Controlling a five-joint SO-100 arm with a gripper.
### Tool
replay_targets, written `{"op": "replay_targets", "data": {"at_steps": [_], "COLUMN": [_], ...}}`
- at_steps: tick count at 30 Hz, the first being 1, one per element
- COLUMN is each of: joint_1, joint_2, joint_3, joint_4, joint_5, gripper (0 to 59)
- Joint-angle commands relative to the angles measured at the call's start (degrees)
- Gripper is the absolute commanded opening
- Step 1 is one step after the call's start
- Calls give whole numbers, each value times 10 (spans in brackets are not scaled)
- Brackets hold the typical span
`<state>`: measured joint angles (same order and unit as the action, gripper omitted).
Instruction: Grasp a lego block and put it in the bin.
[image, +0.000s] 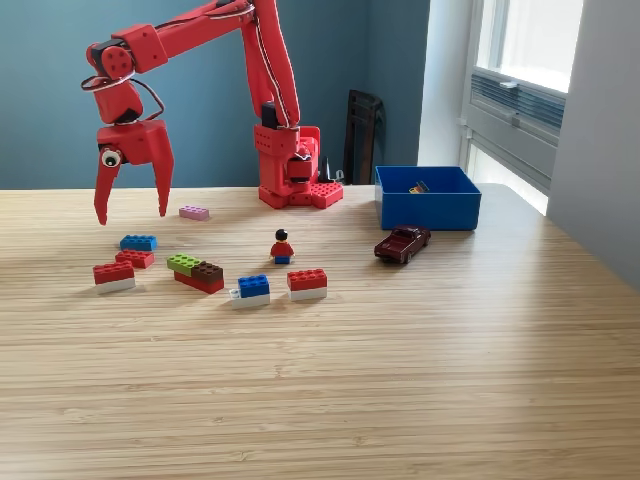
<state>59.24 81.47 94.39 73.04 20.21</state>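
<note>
Exterior view: the red printed gripper (132, 212) is held above the pale wooden table (400, 380), its two fingers spread wide and nothing gripped. Blue and red lego bricks are seen beneath it; the small pink lego brick (194, 212) lies just to its right. The open-topped rectangular blue plastic bin (428, 208) is set well to the right, near the table's far edge. Its contents are hard to make out. Blue walls and a window are seen behind.
</note>
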Motion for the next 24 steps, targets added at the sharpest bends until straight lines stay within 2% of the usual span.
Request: {"op": "replay_targets", "data": {"at_steps": [1,9,24], "joint_1": [-8,-20,-103], "joint_2": [11,10,10], "joint_3": [-25,-18,25], "joint_4": [-25,-59,-61], "joint_5": [11,30,76], "gripper": [331,338,346]}}
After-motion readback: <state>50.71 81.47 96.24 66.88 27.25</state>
